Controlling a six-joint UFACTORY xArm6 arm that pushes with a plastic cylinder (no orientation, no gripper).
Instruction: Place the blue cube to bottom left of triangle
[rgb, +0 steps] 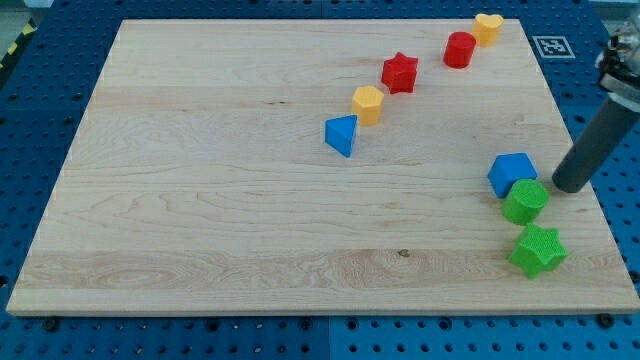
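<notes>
At the three o'clock side of the wooden board (200, 200), my tip (567, 186) rests on the surface, just beside the green cylinder (525, 201) and near the blue cube (511, 172). I have no jaws at all, only this straight rod, so nothing is held and I can only push. The blue cube sits at about nine o'clock from my tip, and it touches the green cylinder at its five o'clock side; the green star (538, 250) lies a little further, at six o'clock of the cylinder. The blue triangle (342, 134), which is the target reference, stands well apart toward ten o'clock, near the middle of the board, with the yellow block (368, 103) just beside it and the red star (400, 72), the red cylinder (459, 49) and the yellow heart (487, 28) going in a line toward one o'clock. In my judgement the main risk is that a push drags the green cylinder together with the cube. Also an off-centre contact can turn the cube and send it away from the line. A too long push can hit the triangle and move it.
</notes>
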